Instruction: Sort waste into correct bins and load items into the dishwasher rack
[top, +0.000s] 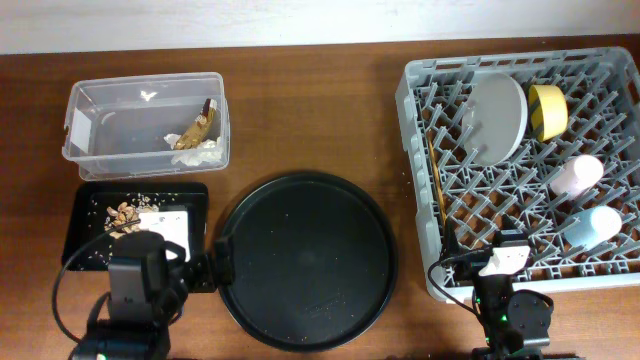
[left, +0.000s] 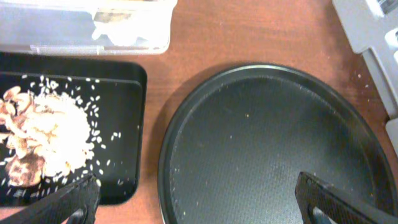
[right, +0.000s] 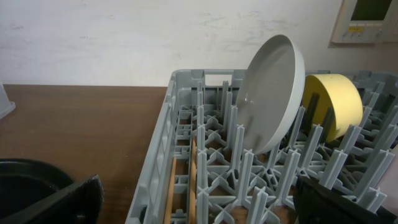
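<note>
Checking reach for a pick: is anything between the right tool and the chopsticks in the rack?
Only the rack itself. The chopsticks lie low in the rack, between upright pegs along its left wall. Nothing covers them from above. The right tool, open, sits at the rack's near edge.

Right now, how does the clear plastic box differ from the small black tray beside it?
The box is see-through with tall walls; the tray is black and shallow. The box holds a gold wrapper and white tissue; the tray holds brown food scraps and pale crumbs. The box sits farther back on the table, the tray nearer the front. Both are rectangular and lie left of the big round tray.
</note>
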